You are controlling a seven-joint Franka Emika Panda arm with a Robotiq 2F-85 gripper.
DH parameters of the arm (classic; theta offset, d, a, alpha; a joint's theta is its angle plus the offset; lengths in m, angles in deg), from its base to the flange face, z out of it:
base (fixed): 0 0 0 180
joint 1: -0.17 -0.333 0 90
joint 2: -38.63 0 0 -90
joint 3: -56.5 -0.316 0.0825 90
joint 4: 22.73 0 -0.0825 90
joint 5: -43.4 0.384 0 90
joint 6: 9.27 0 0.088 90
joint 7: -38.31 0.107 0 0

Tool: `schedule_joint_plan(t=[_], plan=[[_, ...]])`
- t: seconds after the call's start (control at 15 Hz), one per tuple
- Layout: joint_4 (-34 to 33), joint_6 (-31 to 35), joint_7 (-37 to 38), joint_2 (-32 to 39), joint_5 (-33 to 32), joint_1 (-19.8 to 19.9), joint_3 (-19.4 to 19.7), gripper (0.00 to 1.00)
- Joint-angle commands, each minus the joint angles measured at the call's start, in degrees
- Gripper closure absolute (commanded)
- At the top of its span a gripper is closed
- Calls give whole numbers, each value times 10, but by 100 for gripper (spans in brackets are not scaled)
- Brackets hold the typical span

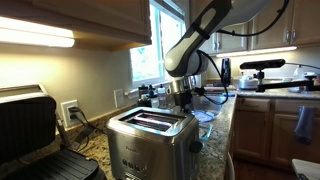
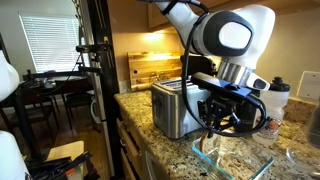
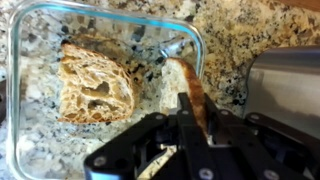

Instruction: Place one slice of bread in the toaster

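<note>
Lifting seems the step in hand: your gripper (image 3: 188,118) has its jaws closed on the slice of bread (image 3: 193,88), held on edge just beside the toaster (image 3: 285,85). Next you must carry it above a top slot, keeping it upright

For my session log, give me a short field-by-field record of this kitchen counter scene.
end effector: shut on slice of bread, held edge-on
second slice: lying flat in glass dish
toaster: on the granite counter beside the dish, held slice not yet in it
grill press: open, on the toaster's far side from the dish
</note>
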Motion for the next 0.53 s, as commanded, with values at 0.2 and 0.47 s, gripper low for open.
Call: schedule_joint_plan(t=[0.2, 0.47], plan=[[58, 37, -2, -73, 2, 5, -5, 92], [69, 41, -2, -100, 2, 4, 0, 92]])
